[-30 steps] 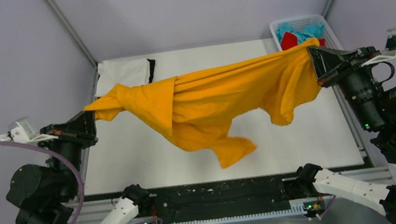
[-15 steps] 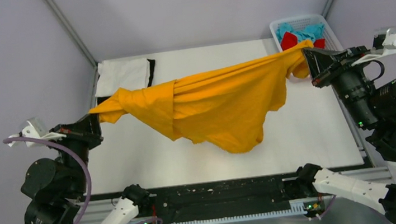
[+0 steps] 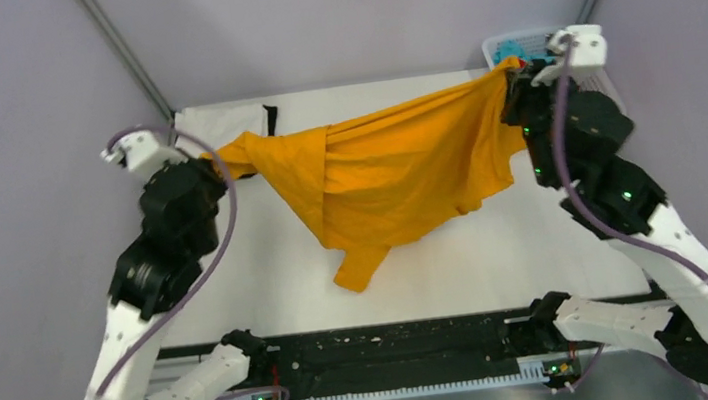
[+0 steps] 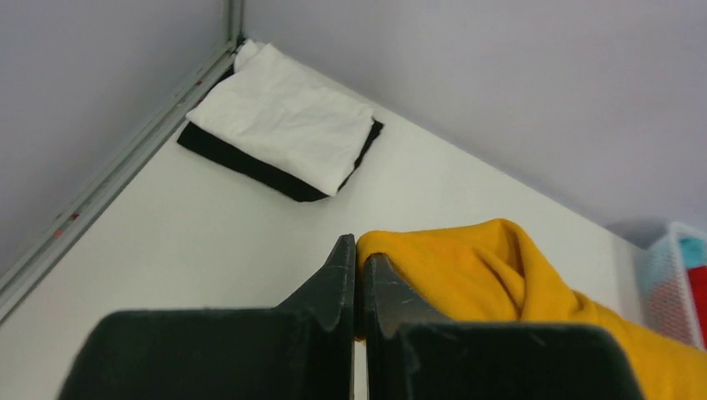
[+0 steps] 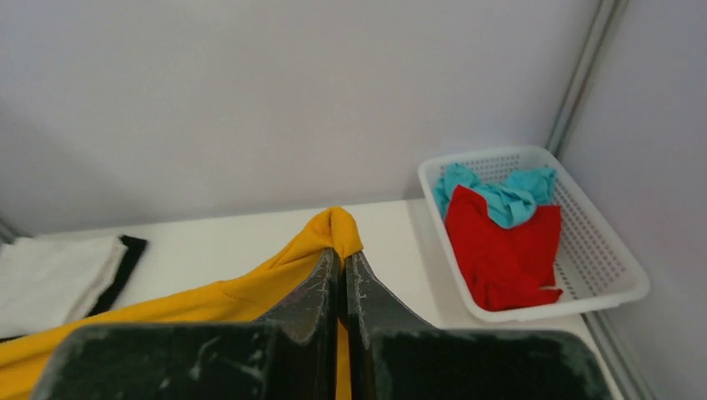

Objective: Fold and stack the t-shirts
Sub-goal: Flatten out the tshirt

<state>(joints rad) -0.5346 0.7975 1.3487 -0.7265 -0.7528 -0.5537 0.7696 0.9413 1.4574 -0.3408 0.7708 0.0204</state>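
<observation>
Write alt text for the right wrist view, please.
The right end effector is shut on the orange shirt above the table. A basket at right holds a red shirt and a teal shirt; a white shirt lies folded on a black shirt at left.

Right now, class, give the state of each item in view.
Orange-yellow cloth t-shirt: unfolded, stretched out, held at both ends.
Left gripper: shut on it.
Right gripper: shut on it.
White cloth t-shirt: folded, atop the black.
Black cloth t-shirt: folded, underneath.
White plastic mesh basket: upright.
Red cloth t-shirt: crumpled in basket.
Teal cloth t-shirt: crumpled in basket.
</observation>
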